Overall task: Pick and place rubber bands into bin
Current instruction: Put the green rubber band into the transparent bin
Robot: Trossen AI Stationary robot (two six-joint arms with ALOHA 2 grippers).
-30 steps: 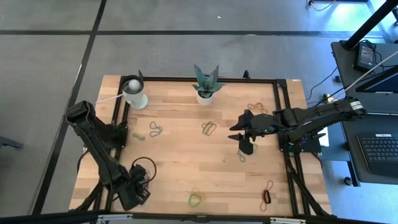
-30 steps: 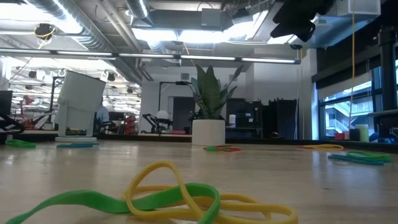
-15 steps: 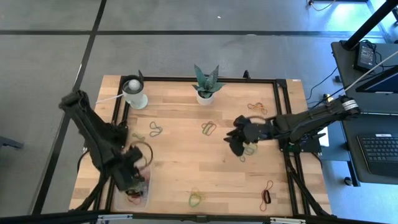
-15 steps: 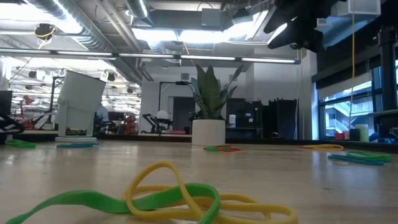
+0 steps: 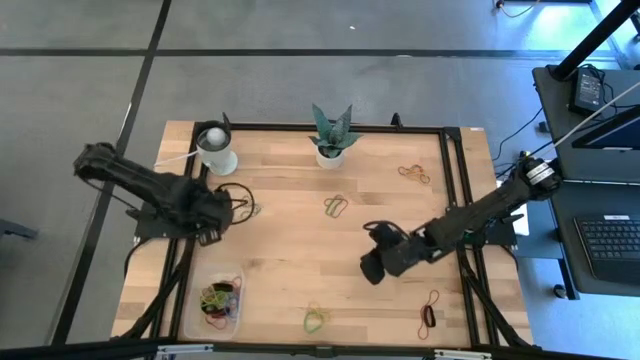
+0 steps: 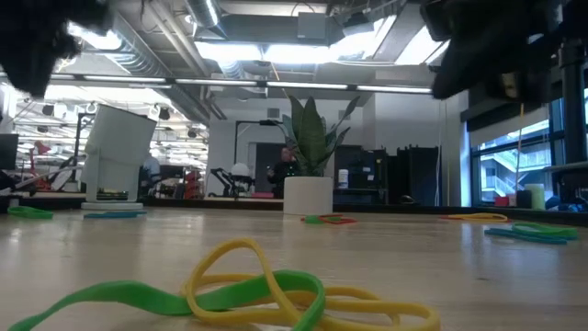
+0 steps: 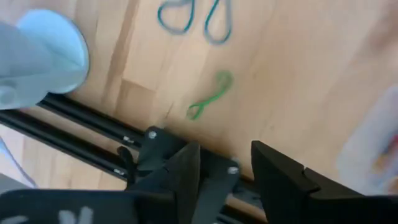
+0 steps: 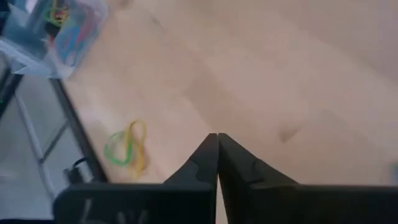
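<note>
The clear bin (image 5: 237, 283) stands at the table's near left corner with several coloured rubber bands inside; it also shows in the right wrist view (image 8: 93, 15). Loose rubber bands lie flat on the wood: a green one (image 7: 211, 102), two teal ones (image 7: 193, 15), a yellow-green tangle (image 5: 317, 320), a red and black one (image 5: 430, 310), an orange one (image 5: 413, 174). My left gripper (image 7: 225, 168) hovers open by the left frame rail, near the green band. My right gripper (image 8: 217, 140) is shut well above bare wood at the table's middle (image 5: 372, 265); no band shows between its tips.
A white cup (image 5: 215, 150) and a potted plant (image 5: 330, 145) stand along the far edge. A black frame rail (image 7: 81, 134) runs along the table's left side under my left gripper. A green and red band pair (image 5: 337, 206) lies mid-table.
My left gripper has gone from over the bin at the near left corner toward the far edge along the left side, uncovering the bin. My right gripper has moved toward the near edge.
</note>
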